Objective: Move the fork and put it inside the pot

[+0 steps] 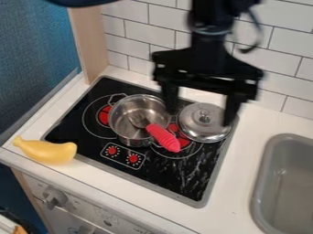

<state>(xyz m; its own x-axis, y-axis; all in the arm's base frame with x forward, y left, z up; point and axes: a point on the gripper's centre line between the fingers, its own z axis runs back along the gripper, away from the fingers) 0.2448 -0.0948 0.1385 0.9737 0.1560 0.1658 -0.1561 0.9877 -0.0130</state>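
Fork (164, 138): metal head inside the pot (124, 109), red handle leaning across the rim and sticking out towards the lower right of the camera view; handle end outside the pot.
Arm (211, 57): comes in from the top edge, right of centre, and hangs down in front of the white wall tiles (153, 34), its wrist close to upright.
Pincer (200, 117): points down over the stove (76, 137), its two fingers wide apart with a gap between them, clamped on nothing; one finger shows by the gap between pot and lid (194, 130), the other in front of the lid's right side. How high it hangs I cannot tell.
Fork from pincer: below and to the left in the view, apart from both fingers; the head is left of the nearer finger, the handle lower down.
Pot: upright on the stove, partly over the left burner ring.
Lid: knob up, just right of the pot, partly over the right burner ring.
Banana (47, 151): yellow, on the white table (256, 125), by the stove's left corner.
Dials (133, 158): two red ones, on the stove in front of the pot.
Sink (287, 185): grey, set in the table at the right.
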